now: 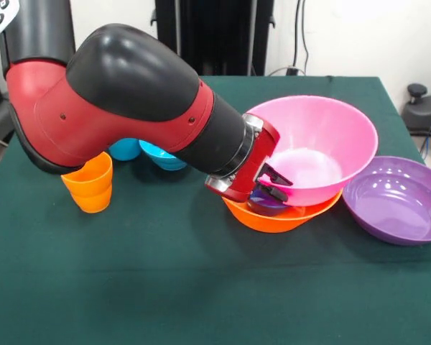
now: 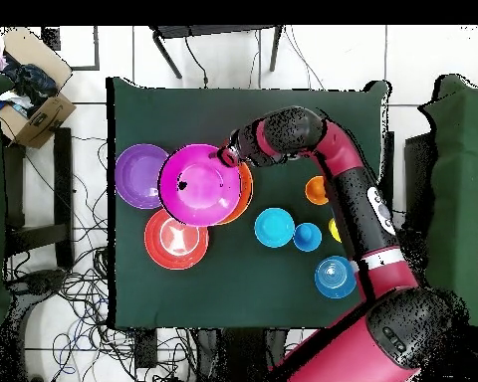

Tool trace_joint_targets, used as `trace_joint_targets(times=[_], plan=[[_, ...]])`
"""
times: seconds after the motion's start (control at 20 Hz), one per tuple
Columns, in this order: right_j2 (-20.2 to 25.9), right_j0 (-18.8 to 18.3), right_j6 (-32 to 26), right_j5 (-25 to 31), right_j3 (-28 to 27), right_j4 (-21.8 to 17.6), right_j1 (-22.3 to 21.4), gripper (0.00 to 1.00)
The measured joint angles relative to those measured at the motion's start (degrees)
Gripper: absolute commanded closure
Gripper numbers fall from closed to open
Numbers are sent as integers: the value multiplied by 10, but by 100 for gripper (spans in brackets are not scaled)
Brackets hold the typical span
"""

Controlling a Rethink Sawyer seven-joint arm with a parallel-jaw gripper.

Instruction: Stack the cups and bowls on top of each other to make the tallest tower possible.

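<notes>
The large pink bowl (image 1: 323, 136) is held tilted over the large orange bowl (image 1: 287, 217), with a small dark blue bowl (image 1: 264, 206) between them at the near rim. My gripper (image 1: 279, 184) is shut on the pink bowl's left rim, one finger inside and one outside. From above, the gripper (image 2: 226, 155) is at the edge of the pink bowl (image 2: 198, 184), and the orange bowl (image 2: 246, 194) shows only as a crescent. The orange cup (image 1: 92, 183) stands upright on the left, clear of the arm. The yellow cup (image 2: 335, 231) is half hidden by the arm.
The wide purple bowl (image 1: 399, 201) lies right of the stack. The red-orange bowl (image 2: 175, 239) touches the pink bowl from above. A small teal bowl (image 2: 274, 227), a light blue cup (image 2: 307, 237) and a shallow light blue bowl (image 2: 335, 277) stand near the arm.
</notes>
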Motion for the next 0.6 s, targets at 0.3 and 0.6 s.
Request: trace_joint_targets(times=[0.3, 0.6], plan=[[-1, 8, -11, 19, -18, -2, -4, 100], [-1, 14, -11, 28, -31, -5, -9, 100]])
